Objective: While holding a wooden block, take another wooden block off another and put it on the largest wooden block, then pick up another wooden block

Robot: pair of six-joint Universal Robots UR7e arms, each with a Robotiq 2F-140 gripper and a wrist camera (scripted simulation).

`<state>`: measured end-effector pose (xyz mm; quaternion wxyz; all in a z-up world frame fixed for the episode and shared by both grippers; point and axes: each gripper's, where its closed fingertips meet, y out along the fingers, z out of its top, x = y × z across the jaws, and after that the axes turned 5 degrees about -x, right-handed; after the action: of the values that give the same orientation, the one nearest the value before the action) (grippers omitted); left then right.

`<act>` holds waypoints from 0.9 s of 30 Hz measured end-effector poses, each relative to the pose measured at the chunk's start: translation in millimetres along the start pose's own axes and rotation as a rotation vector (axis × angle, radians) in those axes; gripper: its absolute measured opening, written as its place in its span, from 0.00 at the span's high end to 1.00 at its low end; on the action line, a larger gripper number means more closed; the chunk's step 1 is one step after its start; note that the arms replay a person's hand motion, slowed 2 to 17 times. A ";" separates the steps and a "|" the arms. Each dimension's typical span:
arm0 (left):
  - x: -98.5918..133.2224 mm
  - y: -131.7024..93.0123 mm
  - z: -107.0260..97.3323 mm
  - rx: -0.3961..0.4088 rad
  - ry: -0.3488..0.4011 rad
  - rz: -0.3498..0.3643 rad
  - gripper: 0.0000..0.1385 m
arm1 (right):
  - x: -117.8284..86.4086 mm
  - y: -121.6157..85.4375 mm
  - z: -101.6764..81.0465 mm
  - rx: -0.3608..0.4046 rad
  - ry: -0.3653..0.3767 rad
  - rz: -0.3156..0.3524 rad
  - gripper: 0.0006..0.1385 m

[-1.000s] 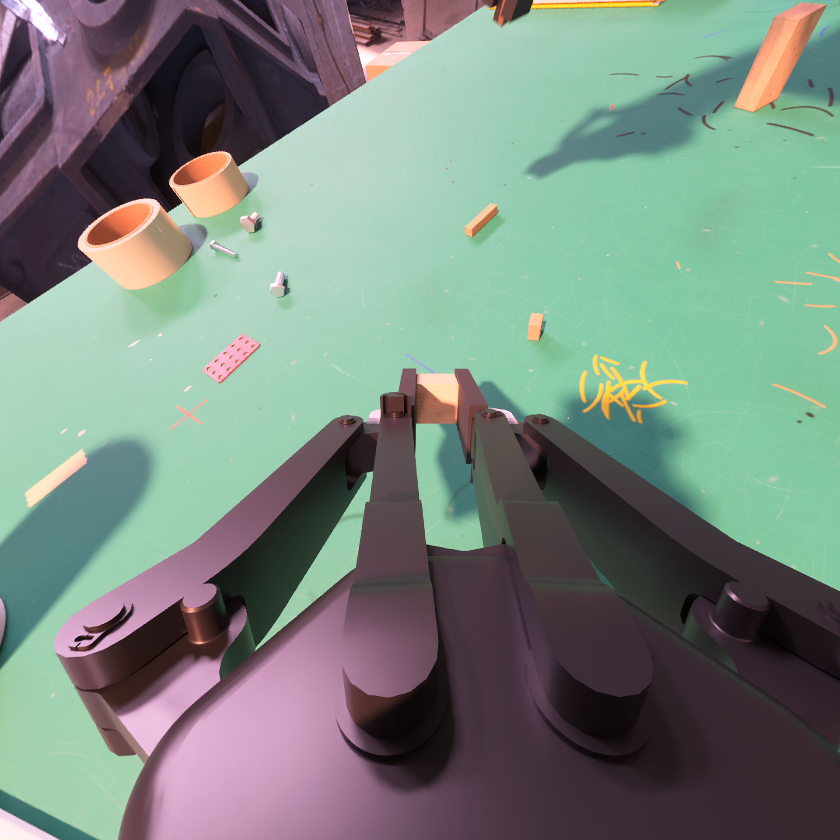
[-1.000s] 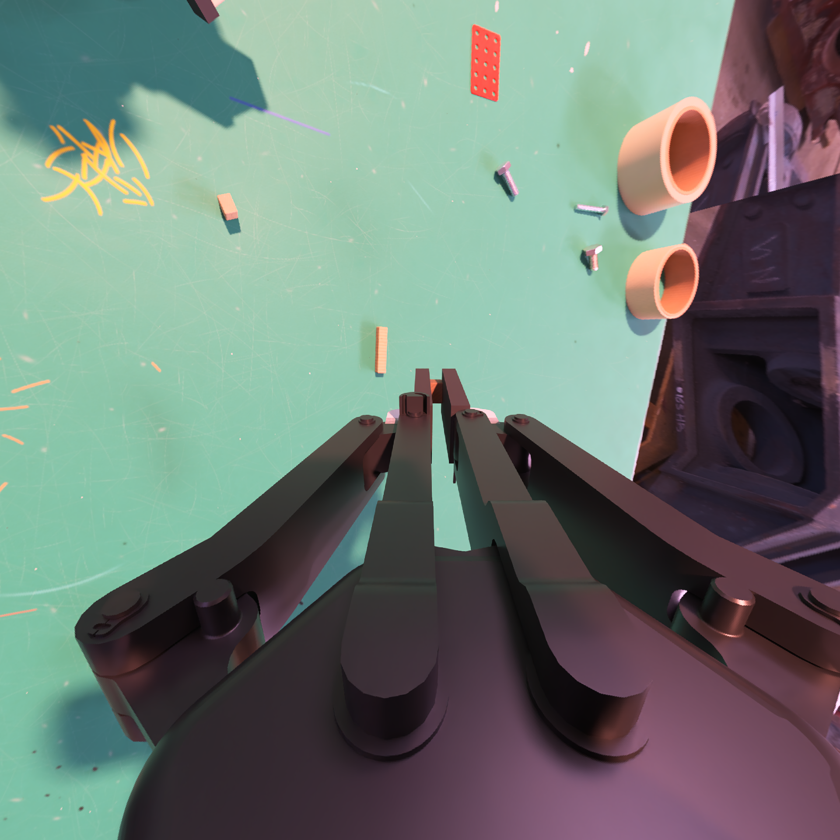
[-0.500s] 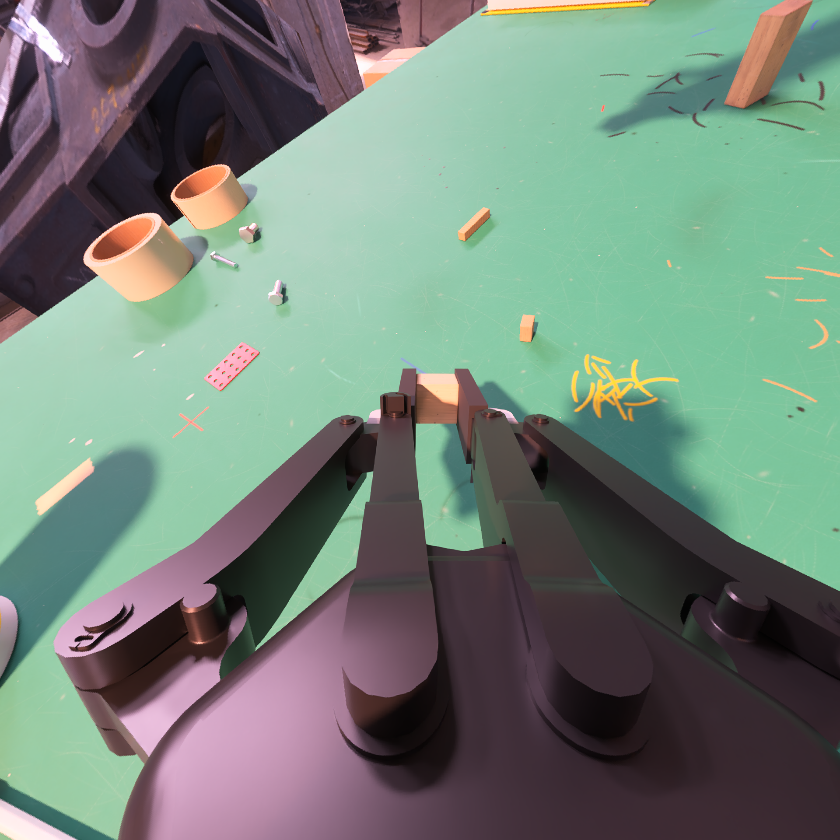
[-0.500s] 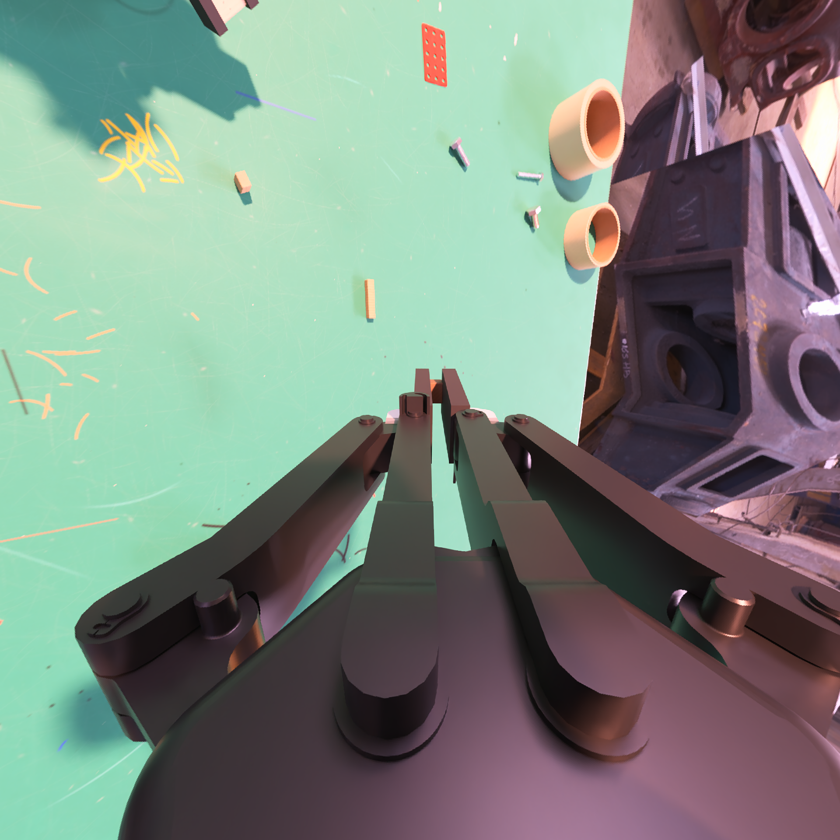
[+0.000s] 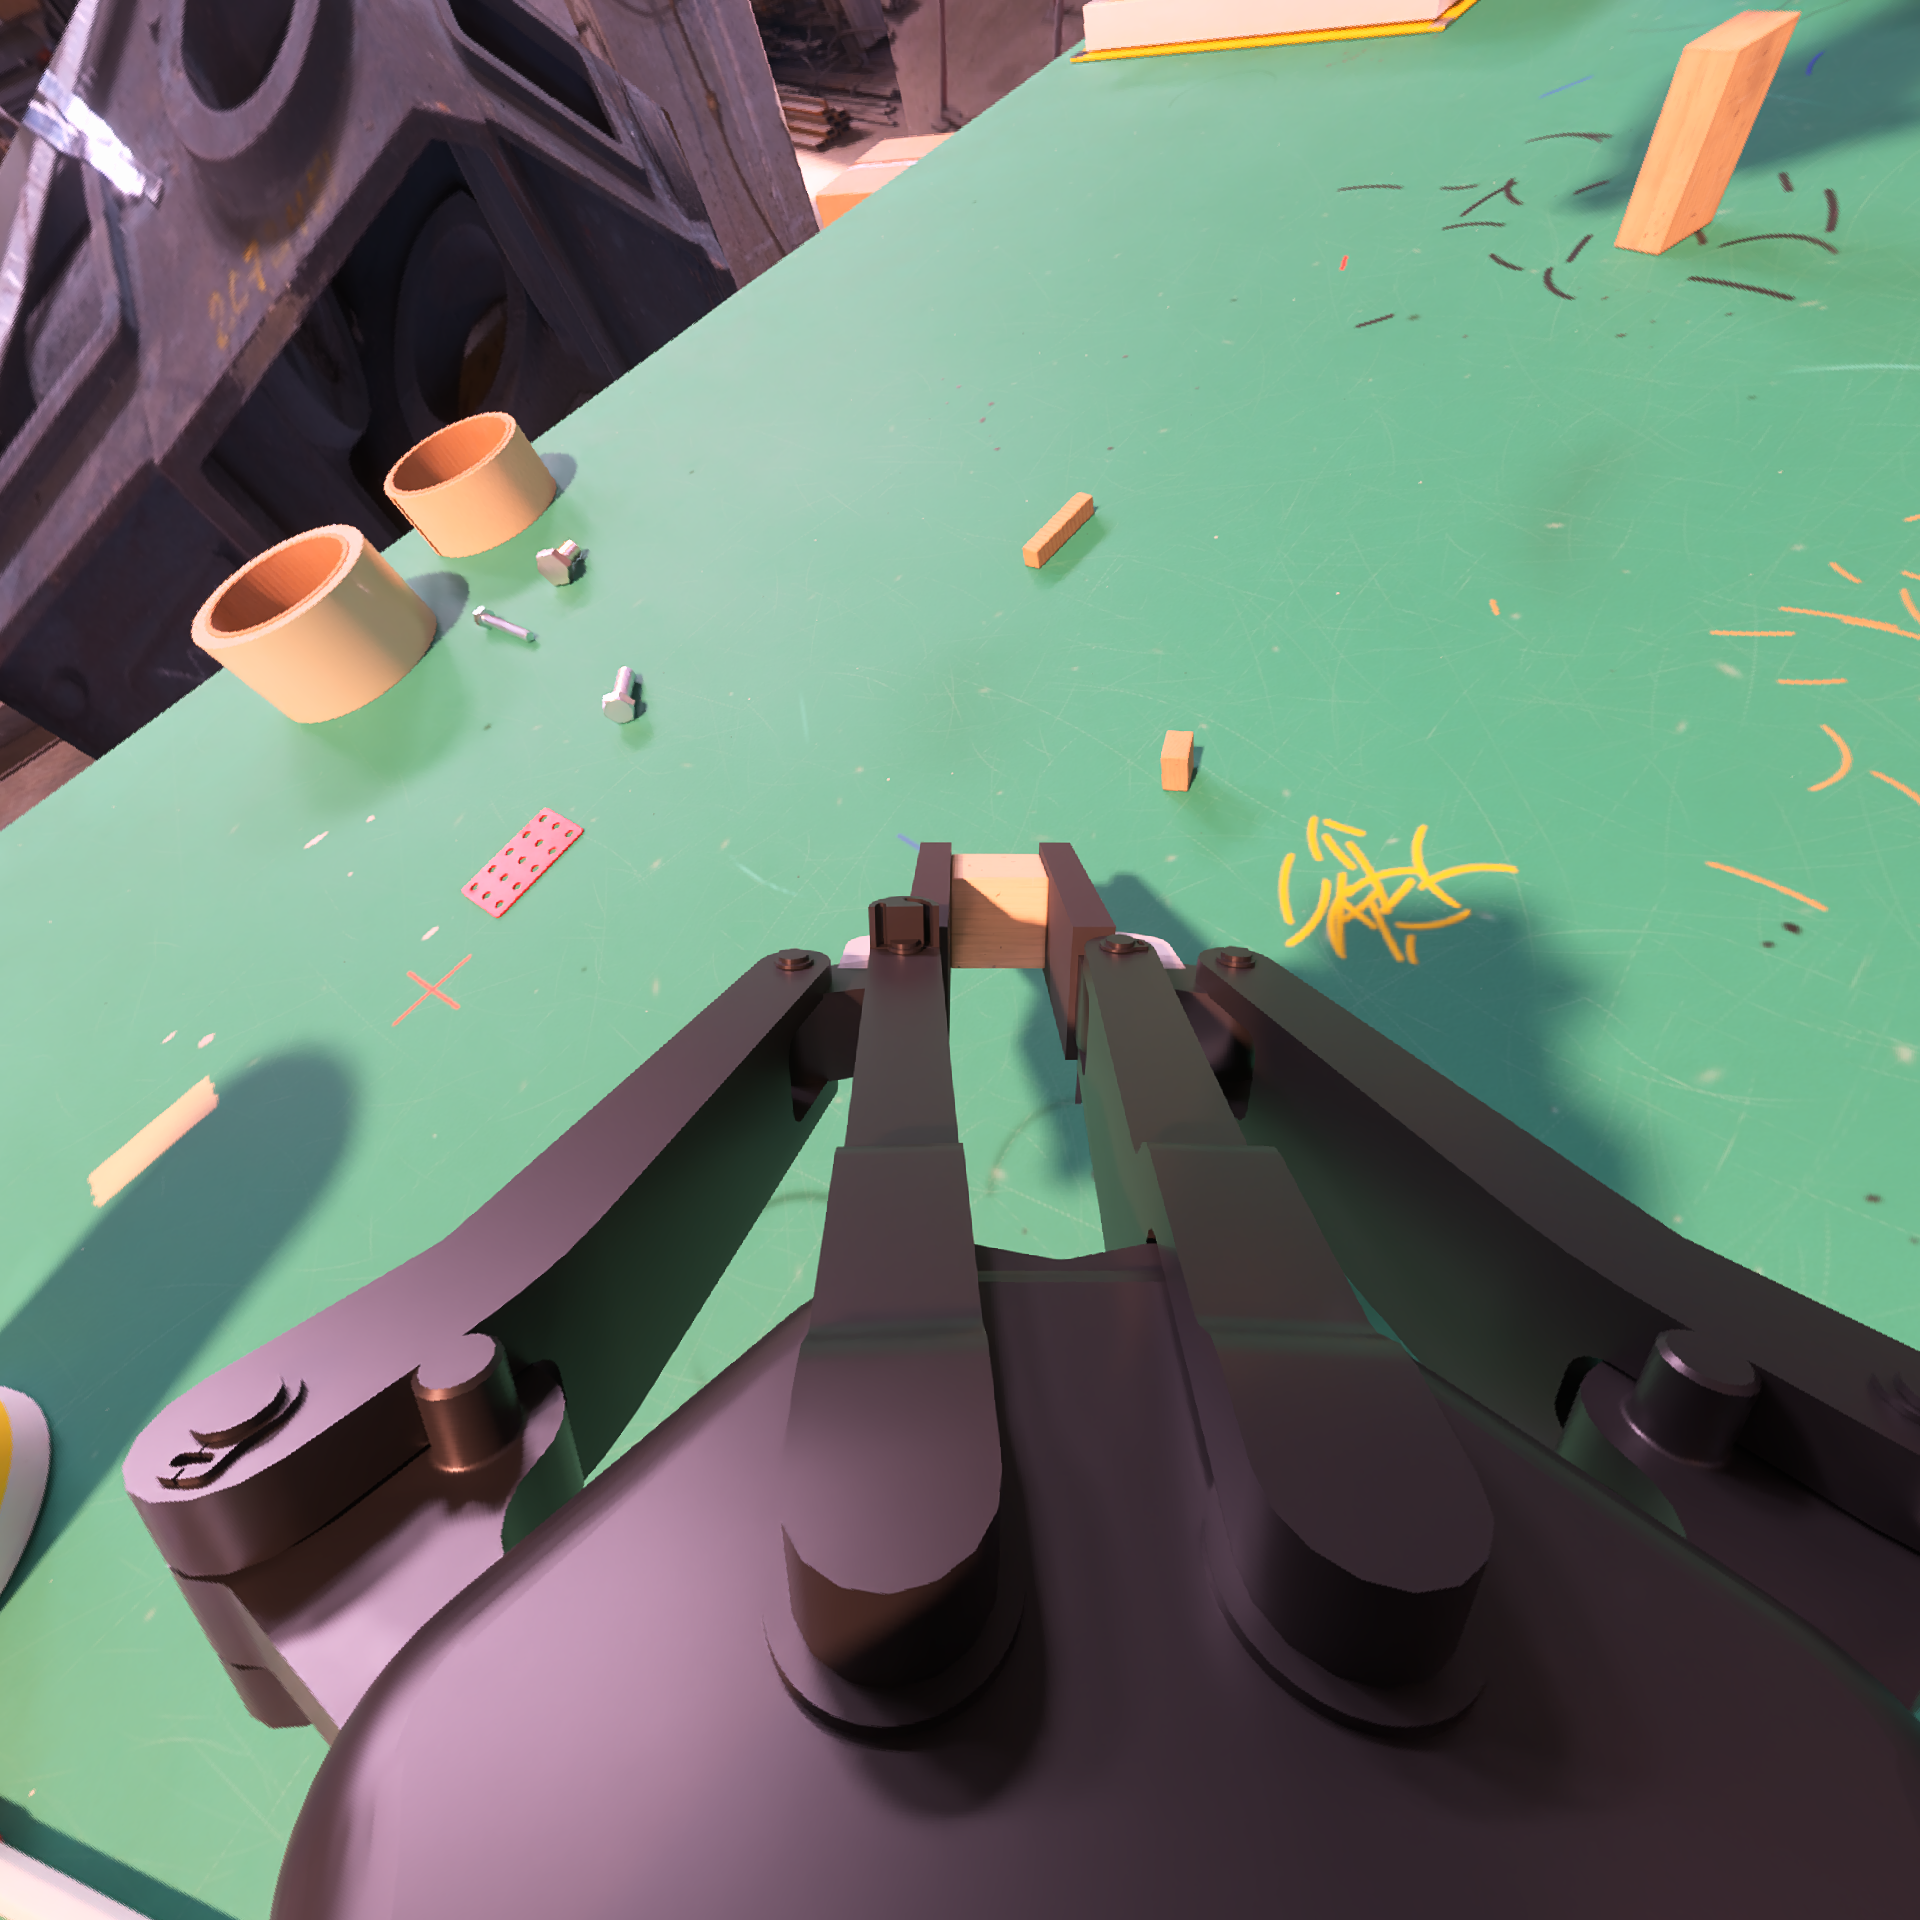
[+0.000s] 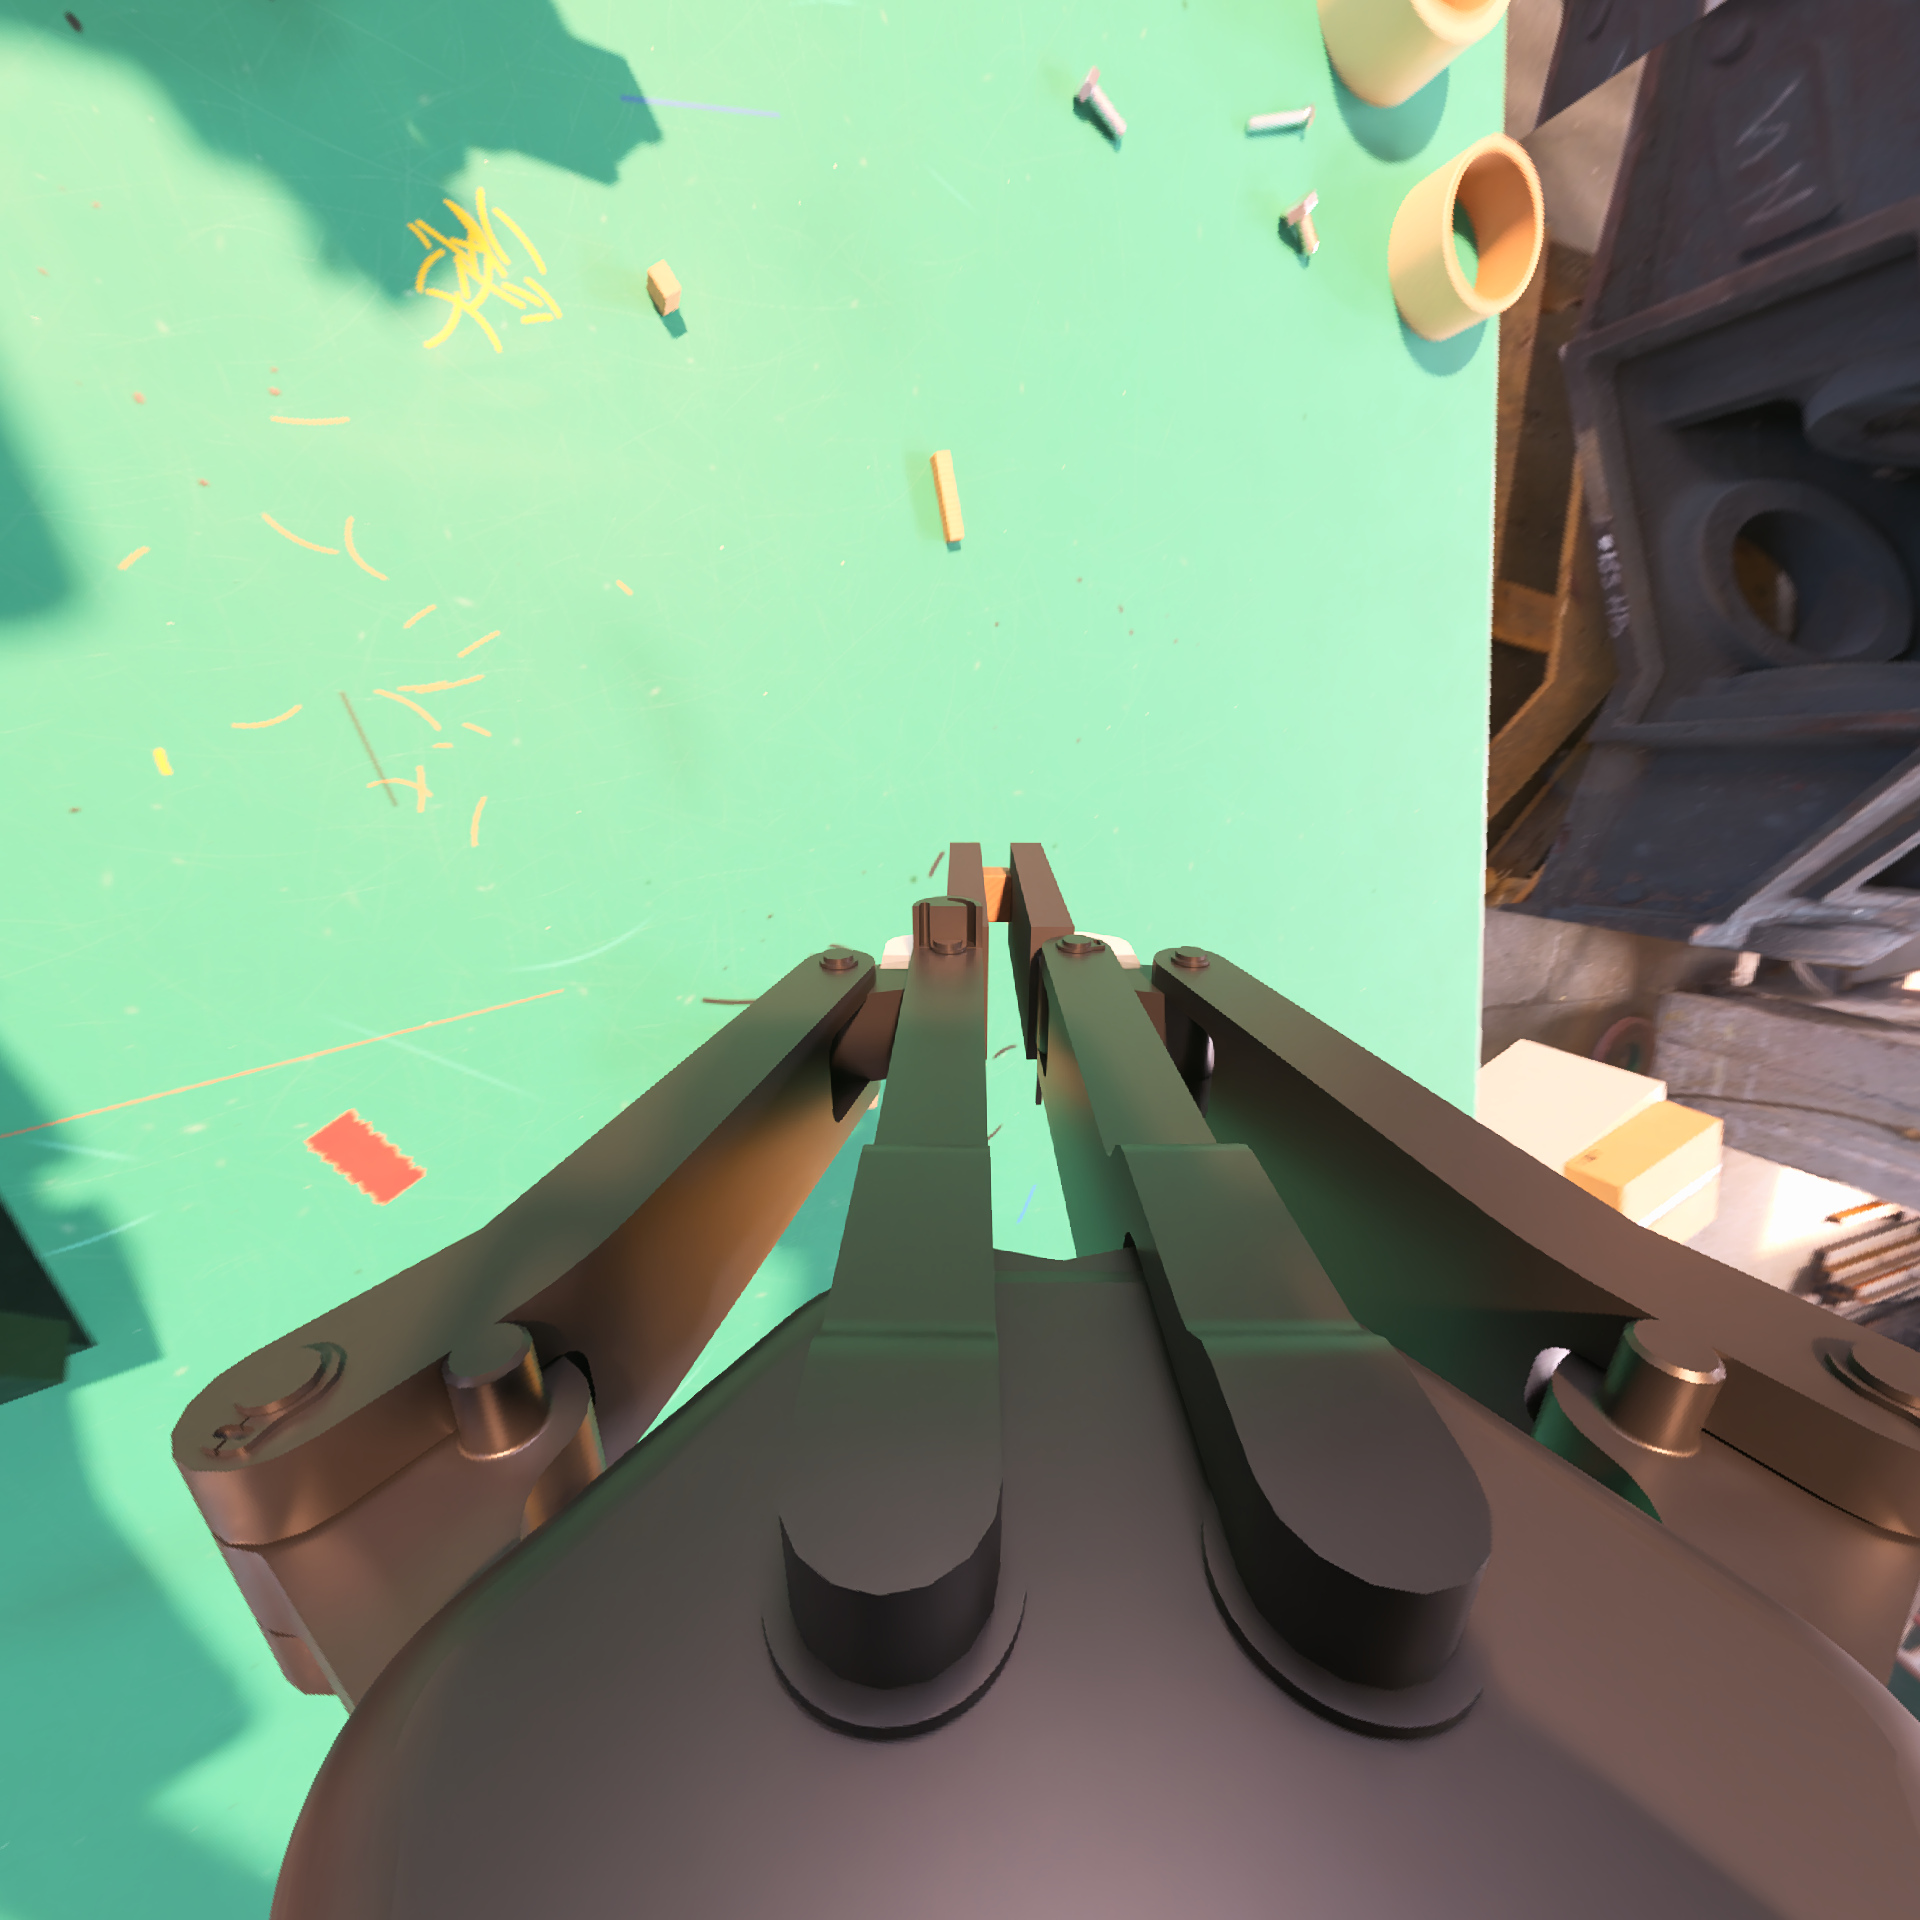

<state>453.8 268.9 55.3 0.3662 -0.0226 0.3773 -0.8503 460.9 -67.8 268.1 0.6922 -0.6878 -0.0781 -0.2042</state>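
Note:
My left gripper is shut on a pale wooden block and holds it above the green table. My right gripper is shut on a small thin wooden block, held above the table near its right edge. The largest wooden block stands tilted at the far right in the left wrist view. A long thin wooden block and a small wooden cube lie on the table between the arms.
Two tan tubes stand near the table's edge, with several bolts beside them. A red perforated plate and a wooden strip lie at the left. A red piece lies at the right gripper's left. Dark machinery lies beyond the edge.
My right gripper has drawn back from the loose blocks and tubes with its thin block still held. The left gripper has shifted slightly with its block; the tall block now looks nearer.

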 end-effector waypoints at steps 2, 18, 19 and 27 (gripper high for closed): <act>1.0 0.0 0.8 0.002 0.004 -0.001 0.84 | -5.4 -2.5 -10.5 -0.006 0.022 0.028 0.95; 10.5 3.3 7.5 0.008 0.028 -0.024 0.84 | -39.3 27.7 -73.7 -0.092 0.100 0.220 0.95; 11.4 3.2 8.3 0.010 0.028 -0.027 0.84 | -41.1 31.3 -76.8 -0.099 0.101 0.231 0.95; 16.5 4.3 11.5 0.016 0.040 -0.038 0.84 | -47.4 59.4 -99.1 -0.157 0.105 0.298 0.95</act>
<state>447.9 249.3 56.8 0.3425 -0.0100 0.3771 -0.8605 424.1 -158.8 190.9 0.6620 -0.7322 0.0770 -0.1405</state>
